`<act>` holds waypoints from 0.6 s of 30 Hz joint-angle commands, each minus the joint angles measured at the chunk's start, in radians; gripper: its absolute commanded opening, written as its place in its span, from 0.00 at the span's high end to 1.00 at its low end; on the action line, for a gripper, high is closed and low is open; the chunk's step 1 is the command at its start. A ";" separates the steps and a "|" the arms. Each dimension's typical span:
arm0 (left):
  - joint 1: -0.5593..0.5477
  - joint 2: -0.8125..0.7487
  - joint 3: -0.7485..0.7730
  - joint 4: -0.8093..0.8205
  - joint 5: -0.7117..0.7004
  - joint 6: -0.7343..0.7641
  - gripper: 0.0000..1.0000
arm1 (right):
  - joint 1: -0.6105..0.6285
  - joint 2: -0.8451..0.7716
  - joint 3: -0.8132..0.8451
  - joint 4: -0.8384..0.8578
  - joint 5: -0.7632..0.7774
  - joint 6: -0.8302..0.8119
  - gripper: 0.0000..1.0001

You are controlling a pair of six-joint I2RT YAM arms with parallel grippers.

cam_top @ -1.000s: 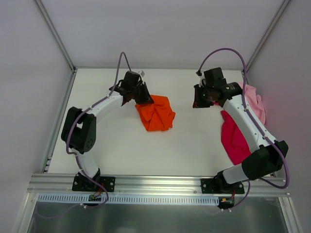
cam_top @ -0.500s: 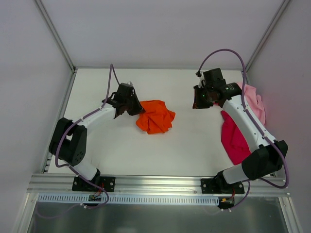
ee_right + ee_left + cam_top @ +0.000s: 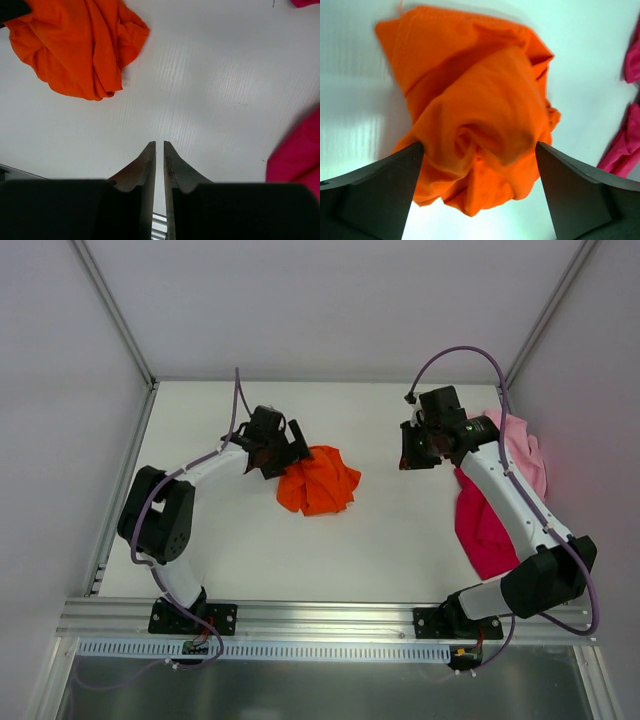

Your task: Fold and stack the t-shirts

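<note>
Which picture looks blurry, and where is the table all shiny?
Left wrist view: the orange t-shirt looks a bit smeared along its top edge, and the table beside it shows streaky shine. Right wrist view: bright streaky glare mid-table; the near, dark base of the right tool is out of focus. Top view: sharp, evenly lit.

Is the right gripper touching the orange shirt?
Apart. The right wrist view shows bare table between the right gripper and the orange shirt.
</note>
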 commanded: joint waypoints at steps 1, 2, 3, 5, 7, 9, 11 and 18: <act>-0.003 0.000 0.109 0.017 0.006 0.049 0.01 | 0.009 -0.054 -0.018 -0.012 0.059 0.009 0.85; -0.001 -0.002 0.127 0.013 0.008 0.056 0.01 | 0.009 -0.059 -0.026 -0.013 0.065 0.011 0.83; 0.002 -0.005 0.159 0.001 0.011 0.066 0.01 | 0.009 -0.060 -0.030 -0.012 0.065 0.012 0.82; 0.011 -0.020 0.188 -0.003 0.037 0.076 0.01 | 0.011 -0.060 -0.033 -0.012 0.097 0.023 0.82; 0.019 -0.044 0.196 -0.002 0.058 0.078 0.01 | 0.011 -0.060 -0.036 -0.009 0.103 0.031 0.81; 0.022 -0.080 0.193 -0.005 0.069 0.076 0.01 | 0.011 -0.060 -0.036 -0.004 0.100 0.032 0.82; 0.024 -0.106 0.182 -0.016 0.074 0.076 0.01 | 0.011 -0.065 -0.038 0.007 0.094 0.034 0.82; 0.011 -0.193 0.043 0.024 0.164 0.000 0.01 | 0.013 -0.071 -0.041 0.022 0.088 0.037 0.83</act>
